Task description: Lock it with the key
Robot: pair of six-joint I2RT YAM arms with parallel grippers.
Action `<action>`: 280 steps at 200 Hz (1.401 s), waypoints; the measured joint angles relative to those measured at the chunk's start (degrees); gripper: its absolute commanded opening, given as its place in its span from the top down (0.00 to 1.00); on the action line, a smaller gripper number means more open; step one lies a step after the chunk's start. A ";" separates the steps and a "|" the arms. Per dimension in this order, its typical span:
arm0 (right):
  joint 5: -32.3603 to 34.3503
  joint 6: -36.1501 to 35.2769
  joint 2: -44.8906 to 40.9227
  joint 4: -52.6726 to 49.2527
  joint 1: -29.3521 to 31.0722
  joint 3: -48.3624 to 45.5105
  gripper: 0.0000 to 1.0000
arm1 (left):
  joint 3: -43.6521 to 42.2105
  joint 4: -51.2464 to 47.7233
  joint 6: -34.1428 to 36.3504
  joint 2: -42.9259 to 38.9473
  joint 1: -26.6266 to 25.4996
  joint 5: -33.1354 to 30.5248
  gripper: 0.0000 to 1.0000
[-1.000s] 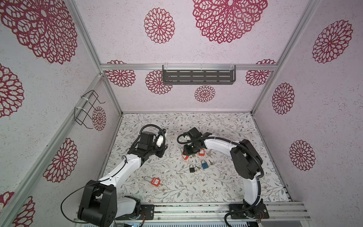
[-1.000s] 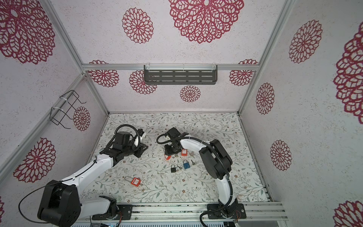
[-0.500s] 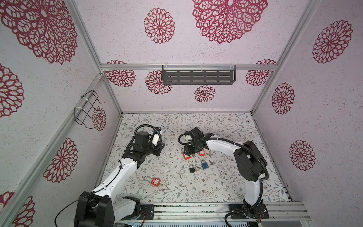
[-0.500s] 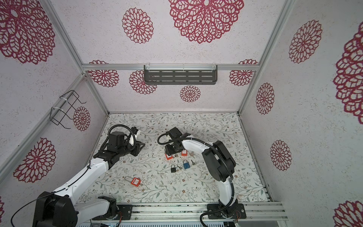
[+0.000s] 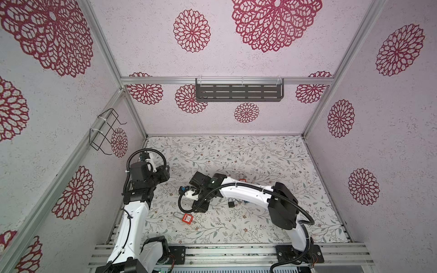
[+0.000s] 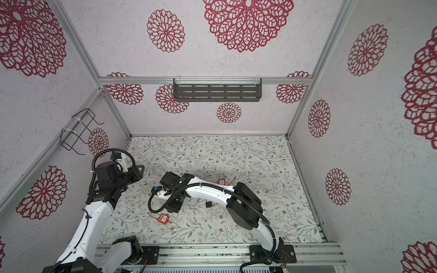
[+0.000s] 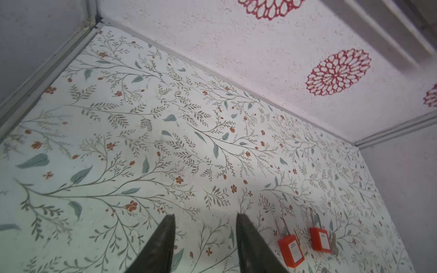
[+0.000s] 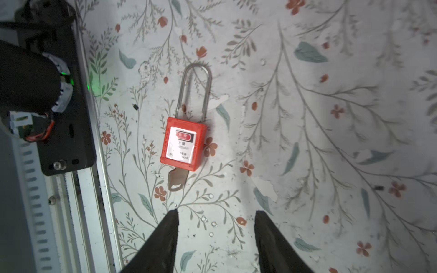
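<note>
The red padlock [image 8: 182, 144] was found lying flat on the floral table [image 5: 260, 160], label face turned upward, at about 7 o'clock from the table's middle in both top views and near its front edge. There its long axis ran from 10 o'clock to 4 o'clock. The shackle [image 8: 195, 89] was pointed to 10 o'clock, and the key [image 8: 177, 180] protruded from the opposite end, toward 4 o'clock.

The right gripper [image 8: 216, 212] was held above the table at about 2 o'clock from the padlock. Its fingers were spread apart, with nothing between them and clear of the key. The left gripper [image 7: 205, 216] was raised over the table's 9 o'clock side, its fingers likewise spread and empty.

Three red padlocks were counted in all. Besides this one, a second red padlock [image 7: 290, 250] and a third red padlock [image 7: 319, 240] were laid side by side, with loose keys [image 7: 334, 244] beside them. One small dark padlock [image 6: 208, 204] was made out at about 3 o'clock from the right gripper
</note>
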 measured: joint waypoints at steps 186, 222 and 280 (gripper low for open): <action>0.24 -3.74 10.75 -12.41 4.76 16.35 0.37 | -5.60 -5.55 -9.75 -5.44 6.23 4.74 0.47; 0.24 -1.75 11.67 -10.14 6.29 16.35 0.37 | -4.81 -6.93 -9.46 -5.31 6.80 4.15 0.47; 5.22 1.51 15.34 -7.85 6.56 18.86 0.37 | -4.52 -7.02 -8.98 -4.44 7.15 3.78 0.46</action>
